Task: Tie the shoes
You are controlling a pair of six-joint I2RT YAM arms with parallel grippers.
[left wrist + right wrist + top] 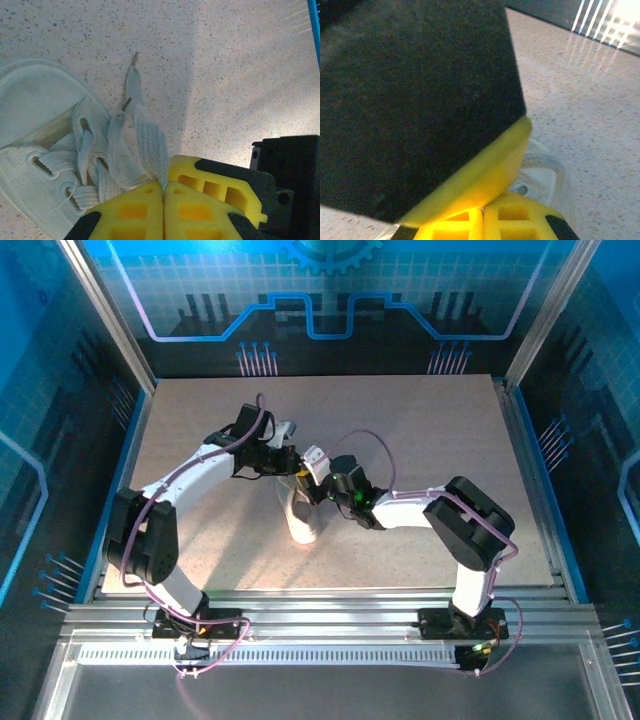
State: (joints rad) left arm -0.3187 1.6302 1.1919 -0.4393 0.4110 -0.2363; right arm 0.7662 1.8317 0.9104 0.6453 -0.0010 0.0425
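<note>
Found white sneaker [302,518] mid-way across the table [430,440], judged light and soft with limp, slip-prone laces [95,175] best pinched flat near their ends; saw left gripper [163,187] jaws shut on one lace [150,145], right gripper [482,214] jaws closed, contents unclear.

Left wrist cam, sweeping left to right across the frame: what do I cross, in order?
white sneaker → loose lace tips → tabletop → black housing. The left gripper, shut on a lace, sits below the laces, so it is left out.
</note>
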